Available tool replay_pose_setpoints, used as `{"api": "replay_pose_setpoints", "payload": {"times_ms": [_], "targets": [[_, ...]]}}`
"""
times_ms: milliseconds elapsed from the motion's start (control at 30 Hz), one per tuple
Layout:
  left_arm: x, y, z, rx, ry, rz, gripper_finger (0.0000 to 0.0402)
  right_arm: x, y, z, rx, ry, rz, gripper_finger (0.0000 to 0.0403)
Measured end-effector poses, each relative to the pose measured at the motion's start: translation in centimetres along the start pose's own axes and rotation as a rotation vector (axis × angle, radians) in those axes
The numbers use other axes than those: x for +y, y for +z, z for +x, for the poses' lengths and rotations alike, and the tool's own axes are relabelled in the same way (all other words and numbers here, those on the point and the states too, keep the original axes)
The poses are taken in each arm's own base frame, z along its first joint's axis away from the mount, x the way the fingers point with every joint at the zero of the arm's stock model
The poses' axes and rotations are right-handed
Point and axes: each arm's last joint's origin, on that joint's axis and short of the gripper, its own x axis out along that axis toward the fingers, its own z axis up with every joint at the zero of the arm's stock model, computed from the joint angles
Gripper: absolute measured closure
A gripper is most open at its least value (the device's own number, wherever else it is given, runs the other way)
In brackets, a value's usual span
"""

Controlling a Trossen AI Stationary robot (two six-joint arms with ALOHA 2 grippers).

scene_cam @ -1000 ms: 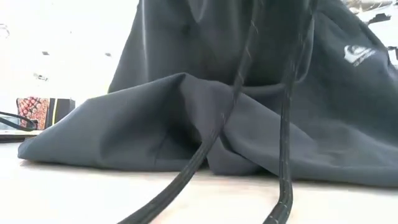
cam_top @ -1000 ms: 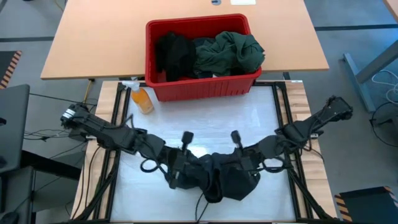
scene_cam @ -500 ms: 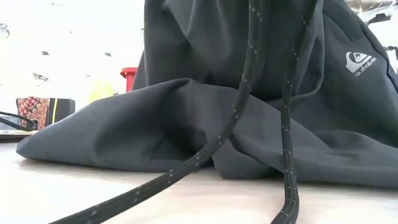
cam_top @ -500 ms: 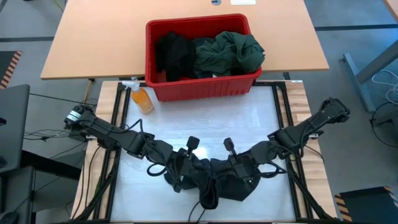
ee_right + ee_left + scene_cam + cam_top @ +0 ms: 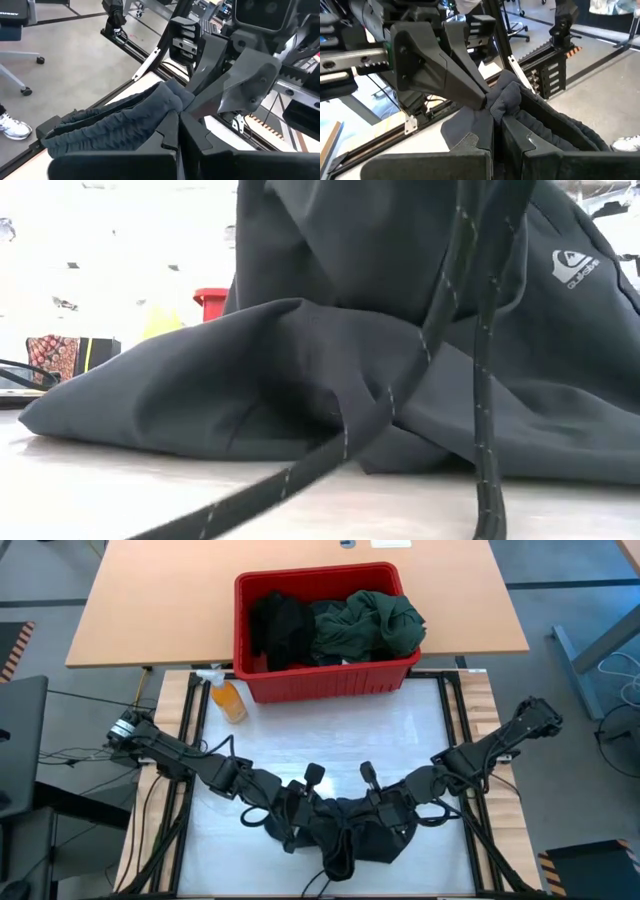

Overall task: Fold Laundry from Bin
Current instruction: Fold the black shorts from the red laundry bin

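Garment in hand: a dark drawstring garment (image 5: 350,830) is bunched on the white work surface (image 5: 330,740) near the front edge, between the two arms.
Left gripper (image 5: 495,125): clenched on a gathered fold of the garment's elasticated edge.
Right gripper (image 5: 177,117): likewise clamped on a ruched stretch of the same edge, just beside the left one.
Remaining laundry: a dark green shirt (image 5: 368,625) and black clothes (image 5: 278,628) are left in the red bin (image 5: 330,680) at the far side of the surface.
Handling: the cloth is judged soft, light and limp; no shape is held where it is unsupported, so it will sag and fold on itself.
Hazard: two cords (image 5: 480,380) hang loose and may be snagged.
Hold: the waistband corners, taken well apart, are judged the best points for spreading it flat.
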Motion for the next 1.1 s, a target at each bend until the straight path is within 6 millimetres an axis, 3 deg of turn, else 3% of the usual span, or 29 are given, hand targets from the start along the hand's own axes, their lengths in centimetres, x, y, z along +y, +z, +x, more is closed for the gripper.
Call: {"api": "replay_pose_setpoints", "payload": {"times_ms": [1100], "targets": [[-0.3, -0.25, 0.92, -0.033, -0.016, -0.002, 0.0401, 0.11, -0.27, -0.01, 0.029, 0.012, 0.003, 0.0378]]}}
